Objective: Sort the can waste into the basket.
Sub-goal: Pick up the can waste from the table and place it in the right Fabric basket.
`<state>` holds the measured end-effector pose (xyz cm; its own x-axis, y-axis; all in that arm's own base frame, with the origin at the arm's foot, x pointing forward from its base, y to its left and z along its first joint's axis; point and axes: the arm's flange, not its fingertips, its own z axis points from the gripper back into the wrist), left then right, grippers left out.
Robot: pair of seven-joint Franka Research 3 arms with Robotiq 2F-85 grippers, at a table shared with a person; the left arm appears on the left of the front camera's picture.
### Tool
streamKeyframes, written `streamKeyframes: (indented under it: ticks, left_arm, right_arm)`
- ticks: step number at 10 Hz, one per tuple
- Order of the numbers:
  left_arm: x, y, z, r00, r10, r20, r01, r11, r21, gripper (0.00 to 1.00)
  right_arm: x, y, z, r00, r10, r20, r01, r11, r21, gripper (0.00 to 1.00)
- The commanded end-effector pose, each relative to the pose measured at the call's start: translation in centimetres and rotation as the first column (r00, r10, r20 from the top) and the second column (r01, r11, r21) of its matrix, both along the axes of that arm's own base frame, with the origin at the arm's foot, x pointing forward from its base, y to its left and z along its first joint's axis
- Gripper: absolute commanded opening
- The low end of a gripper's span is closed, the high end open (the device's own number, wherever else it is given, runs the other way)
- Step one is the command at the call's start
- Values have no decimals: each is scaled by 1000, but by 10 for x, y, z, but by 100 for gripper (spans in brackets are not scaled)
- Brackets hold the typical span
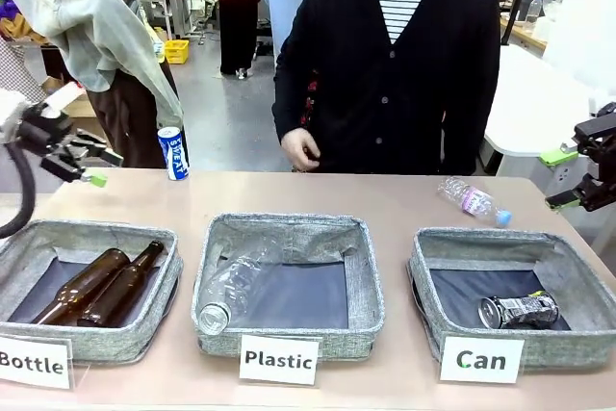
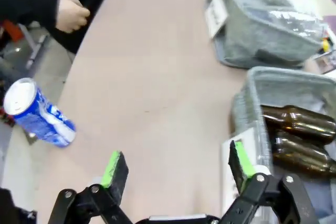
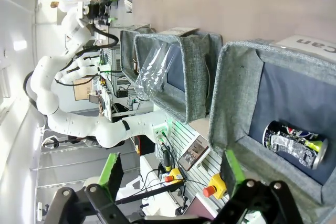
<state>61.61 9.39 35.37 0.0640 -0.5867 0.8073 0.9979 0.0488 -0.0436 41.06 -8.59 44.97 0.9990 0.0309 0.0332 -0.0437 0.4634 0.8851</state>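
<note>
Likely light and easily dented, the blue can (image 1: 173, 152) at the far-left edge of the desk (image 1: 385, 201) suits a gentle mid-body pinch from the left end effector (image 1: 101, 167), its jaws spread apart

Baskets: we see three in a row along the table's (image 1: 318, 194) near edge, with the Bottle basket (image 1: 87, 230) left, the Plastic basket (image 1: 289, 226) in the middle and the Can basket (image 1: 421, 281) right.
Upright can (image 1: 173, 153): at the far left table edge, behind the Bottle basket.
Crushed can (image 1: 520, 311): we find it in the Can basket.
Loose bottle (image 1: 470, 200): lying behind the Can basket.
</note>
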Motion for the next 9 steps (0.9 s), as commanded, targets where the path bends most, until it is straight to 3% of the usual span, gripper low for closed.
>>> streamKeyframes:
  ticks: [1,3,5,7,8,9]
  left_arm:
    - [41,-4,-1,996,86,-18,-85,994,64,100]
    - [77,-15,-11,990,142,14,-142,981,128,100]
    - [106,-18,-14,973,205,110,-219,967,129,100]
    - [116,-22,-14,965,224,138,-237,967,90,100]
    - [115,-21,-13,966,240,93,-249,962,110,100]
    - [111,-20,-17,968,210,134,-225,968,111,100]
  right_arm:
    - [0,-2,0,1000,3,22,-3,1000,-6,100]
    - [0,-2,0,1000,3,22,-3,1000,-6,100]
    - [0,-2,0,1000,3,22,-3,1000,-6,100]
    - [0,-2,0,1000,3,22,-3,1000,-6,100]
    - [0,-2,0,1000,3,22,-3,1000,-6,100]
    - [0,-2,0,1000,3,22,-3,1000,-6,100]
